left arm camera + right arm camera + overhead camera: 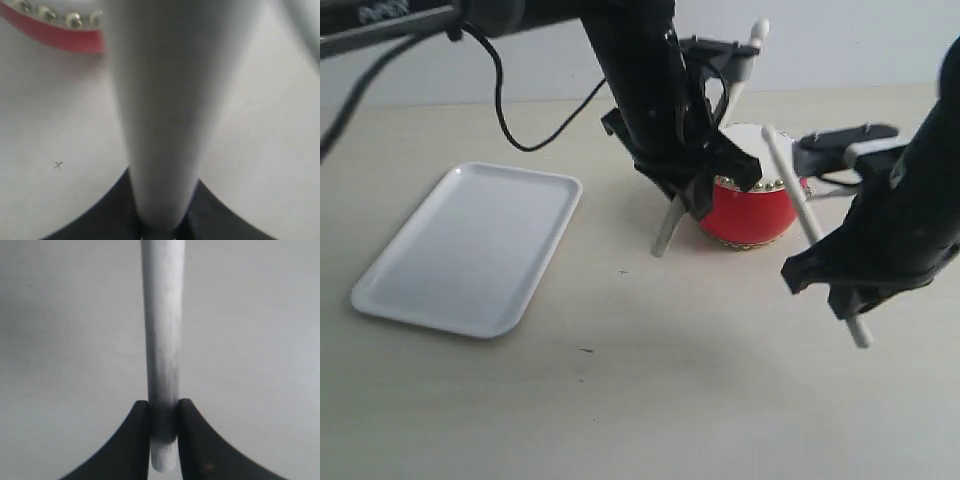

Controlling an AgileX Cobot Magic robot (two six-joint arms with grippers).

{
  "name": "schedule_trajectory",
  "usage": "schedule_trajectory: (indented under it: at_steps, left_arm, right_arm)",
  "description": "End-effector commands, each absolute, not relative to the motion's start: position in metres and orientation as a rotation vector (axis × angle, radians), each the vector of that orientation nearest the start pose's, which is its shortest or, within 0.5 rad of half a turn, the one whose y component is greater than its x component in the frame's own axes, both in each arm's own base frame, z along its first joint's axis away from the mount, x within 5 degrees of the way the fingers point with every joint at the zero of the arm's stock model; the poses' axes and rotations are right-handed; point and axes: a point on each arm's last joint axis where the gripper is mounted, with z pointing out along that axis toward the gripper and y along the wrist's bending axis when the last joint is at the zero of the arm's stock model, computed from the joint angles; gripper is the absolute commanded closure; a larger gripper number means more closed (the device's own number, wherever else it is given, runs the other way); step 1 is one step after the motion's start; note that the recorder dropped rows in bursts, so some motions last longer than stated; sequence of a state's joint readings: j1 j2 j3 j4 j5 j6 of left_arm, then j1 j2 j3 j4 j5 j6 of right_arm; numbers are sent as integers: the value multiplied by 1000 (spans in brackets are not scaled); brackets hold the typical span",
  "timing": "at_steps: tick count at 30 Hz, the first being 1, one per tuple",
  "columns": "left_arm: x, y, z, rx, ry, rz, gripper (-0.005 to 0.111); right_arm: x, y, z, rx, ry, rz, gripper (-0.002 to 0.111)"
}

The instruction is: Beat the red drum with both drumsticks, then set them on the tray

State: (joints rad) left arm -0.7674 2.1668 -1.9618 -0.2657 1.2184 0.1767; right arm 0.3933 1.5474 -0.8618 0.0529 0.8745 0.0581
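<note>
The red drum with its white head stands on the table right of centre; its studded red rim shows in the left wrist view. My left gripper hangs just left of the drum, shut on a drumstick that slants from above the table up past the drum's far side. In the left wrist view that drumstick fills the middle, clamped in my left gripper. My right gripper, right of the drum, is shut on the other drumstick, whose tip lies over the drum head. That drumstick sits pinched in the right gripper.
The white tray lies on the table at the left, a good way from the drum, with nothing on it. A black cable droops from the left arm above the table behind the tray. A pale wall runs along the back.
</note>
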Motion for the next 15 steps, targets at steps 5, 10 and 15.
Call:
schedule_trajectory:
  at_steps: [5,10,15]
  left_arm:
    - [310,-327,287,1228,2580,-479,107]
    - [318,-335,245,1264,2665,-442,107]
    - [321,-355,163,1295,2854,-576,107]
  right_arm:
    - [256,112,170,-544,3152,85,108]
    - [240,105,242,-505,2970,143,108]
    - [206,91,316,-424,2693,223,108]
